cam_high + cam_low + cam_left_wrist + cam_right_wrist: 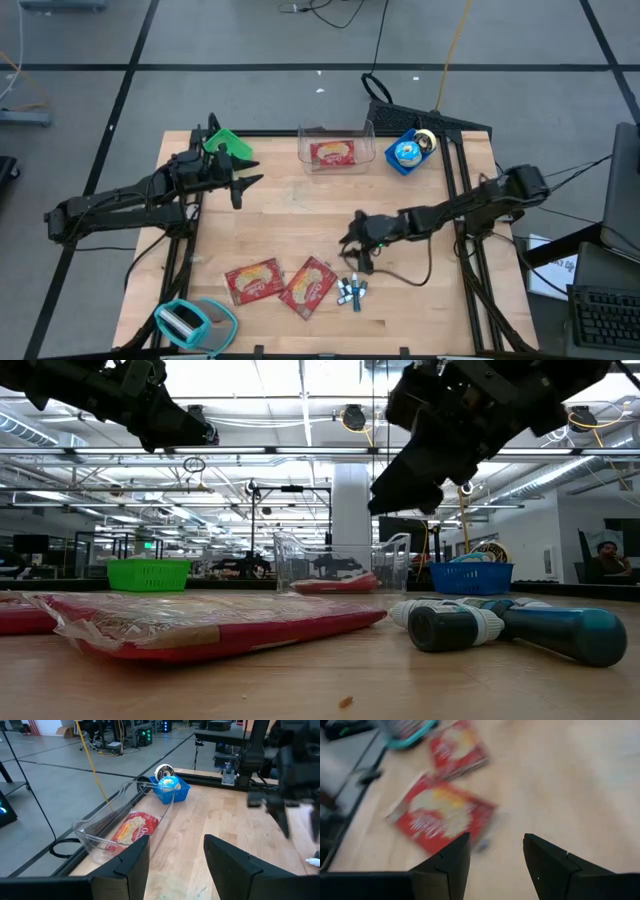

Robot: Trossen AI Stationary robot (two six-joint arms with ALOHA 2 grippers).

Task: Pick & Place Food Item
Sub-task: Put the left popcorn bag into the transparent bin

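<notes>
Two red food packets (252, 280) (308, 286) lie flat on the near part of the wooden table; in the right wrist view, blurred, they show as the nearer packet (442, 817) and the farther packet (457, 750). A third red packet (332, 153) lies inside a clear container (366, 140) at the far edge. My right gripper (352, 245) (495, 840) hangs open above the table's middle, right of and beyond the two packets, touching nothing. My left gripper (240, 185) (175, 845) waits open and raised at the far left.
A blue basket (405, 152) with a round item stands right of the clear container, and a green basket (228, 143) at the far left. Small blue-and-white cylinders (352, 292) lie right of the packets. A teal object (195, 320) sits at the near left corner.
</notes>
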